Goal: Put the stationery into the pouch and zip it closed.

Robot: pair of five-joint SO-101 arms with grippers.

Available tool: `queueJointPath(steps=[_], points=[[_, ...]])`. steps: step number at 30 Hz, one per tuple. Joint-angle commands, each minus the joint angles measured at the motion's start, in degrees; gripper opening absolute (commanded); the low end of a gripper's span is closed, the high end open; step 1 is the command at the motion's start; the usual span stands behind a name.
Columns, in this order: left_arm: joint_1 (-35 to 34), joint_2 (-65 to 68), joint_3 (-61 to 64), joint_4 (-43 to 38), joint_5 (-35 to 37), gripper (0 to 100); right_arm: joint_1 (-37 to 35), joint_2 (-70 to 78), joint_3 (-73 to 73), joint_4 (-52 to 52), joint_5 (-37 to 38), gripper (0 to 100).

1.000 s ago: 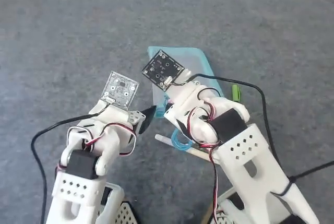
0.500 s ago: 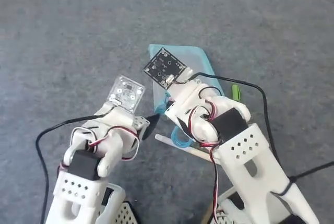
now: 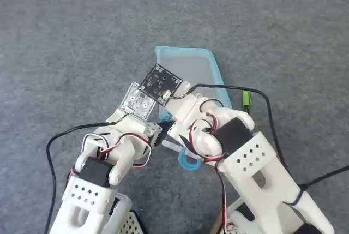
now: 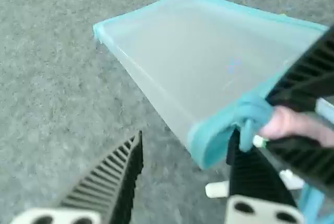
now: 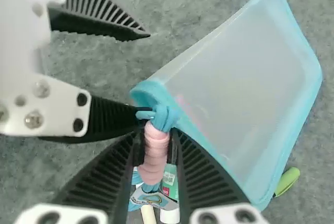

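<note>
1. From up high, the pouch (image 3: 192, 73) lay flat on the gray tabletop (image 3: 65, 54). The left arm (image 3: 112, 152) and the right arm (image 3: 245, 152) met at the pouch's near corner. A green pen (image 3: 246, 99) lay just beside the pouch, on the right arm's side. A blue ring (image 3: 188, 161) and a white stick (image 3: 170, 145) lay on the tabletop between the arms, near that corner.
2. In the left wrist view, the left gripper (image 4: 185, 139) was spread wide. The pouch (image 4: 209, 62) had its blue corner between the two jaws. One jaw was right at the corner and the other was well apart from it. The right gripper (image 4: 274, 122) pinched a pink tab (image 4: 297, 127) at that same corner.
3. In the right wrist view, the right gripper (image 5: 156, 136) was pressed tight on the pink tab (image 5: 155, 151). The tab sat at the blue corner of the pouch (image 5: 245, 88). The left gripper (image 5: 143, 70) was spread, with one jaw touching the corner. The green pen (image 5: 287, 180) poked out from behind the pouch.
</note>
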Motion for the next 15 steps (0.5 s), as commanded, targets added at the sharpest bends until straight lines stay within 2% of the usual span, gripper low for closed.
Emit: queueJointPath(steps=[1,7,15], points=[[-1.93,-1.14,-0.92,-2.64,1.23,25,-1.19,-1.19,-2.55,1.45,2.02,0.7],[-4.75,-1.14,-0.57,-4.22,1.05,25,-1.01,-4.97,-2.37,4.7,2.37,0.7],[-5.1,-1.14,-0.57,-4.22,1.14,25,-1.19,-13.41,-2.29,9.89,4.75,0.7]])
